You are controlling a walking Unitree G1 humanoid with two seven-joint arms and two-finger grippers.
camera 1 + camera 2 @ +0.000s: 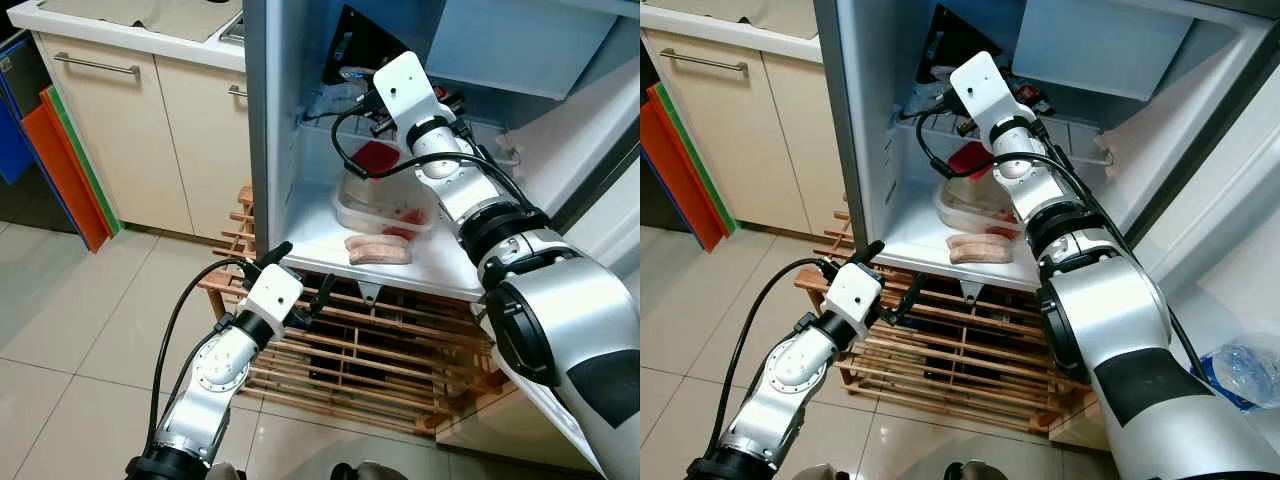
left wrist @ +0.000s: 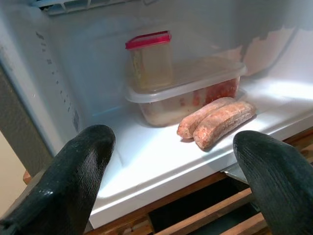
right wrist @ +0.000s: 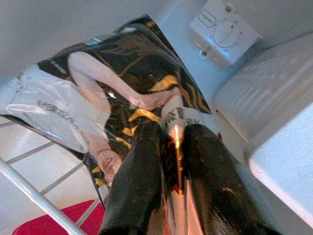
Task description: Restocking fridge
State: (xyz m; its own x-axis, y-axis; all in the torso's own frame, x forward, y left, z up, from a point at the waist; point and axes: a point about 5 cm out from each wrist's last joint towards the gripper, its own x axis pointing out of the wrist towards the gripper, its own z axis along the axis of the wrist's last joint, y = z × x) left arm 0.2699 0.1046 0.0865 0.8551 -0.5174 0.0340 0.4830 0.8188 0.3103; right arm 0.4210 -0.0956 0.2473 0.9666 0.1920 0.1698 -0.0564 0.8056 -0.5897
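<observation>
The fridge stands open in front of me. My right gripper (image 3: 168, 134) reaches in at the upper wire shelf and is shut on a black packet (image 3: 122, 63) with gold print, which leans against the back wall (image 1: 352, 45). On the white shelf (image 1: 320, 235) below lie two sausages (image 2: 217, 122) beside a clear lidded container (image 2: 186, 90) with a red-lidded tub (image 2: 149, 58) on top. My left gripper (image 1: 306, 265) is open and holds nothing. It hovers just outside and below the front edge of that shelf.
A slatted wooden rack (image 1: 370, 360) sits under the fridge shelf, close to my left gripper. Cream cabinets (image 1: 120, 130) and orange and green boards (image 1: 65, 170) are to the left. A thermostat dial (image 3: 222, 32) is near the packet. A crumpled water bottle (image 1: 1245, 370) lies at the right.
</observation>
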